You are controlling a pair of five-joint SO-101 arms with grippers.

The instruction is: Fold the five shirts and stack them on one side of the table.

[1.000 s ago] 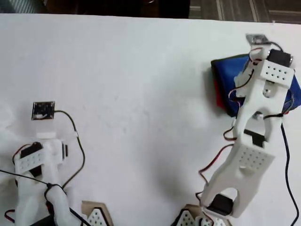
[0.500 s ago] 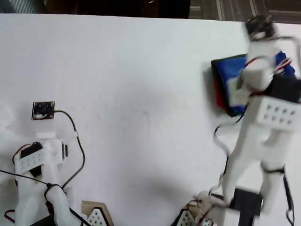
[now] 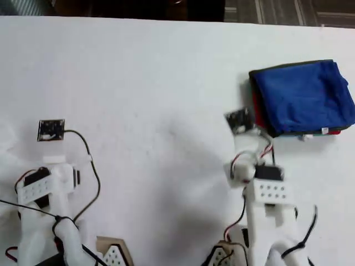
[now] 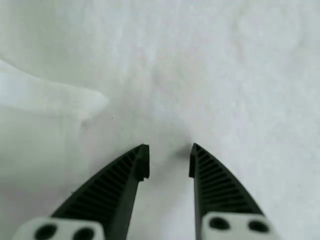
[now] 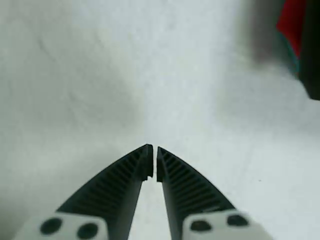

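A stack of folded shirts [image 3: 302,97] lies at the right side of the white table, a blue shirt on top and red, dark and teal edges beneath it. Its red and dark corner [image 5: 300,40] shows in the right wrist view. My right gripper [image 5: 154,167] hovers over bare table just left of the stack's near corner, shut with nothing between its fingers; in the high view the right arm [image 3: 260,183] is folded back near the front edge. My left gripper [image 4: 167,162] is open above bare cloth, and the left arm [image 3: 44,188] rests at the front left.
The white table cloth [image 3: 155,83] covers the whole surface. A raised fold in the cloth [image 4: 50,100] lies beside the left gripper. Cables [image 3: 89,160] run from the left arm. Both arm bases [image 3: 222,256] stand at the front edge.
The right arm has pulled back from over the shirt stack to the front of the table, leaving the blue shirt fully uncovered. The left arm has not moved.
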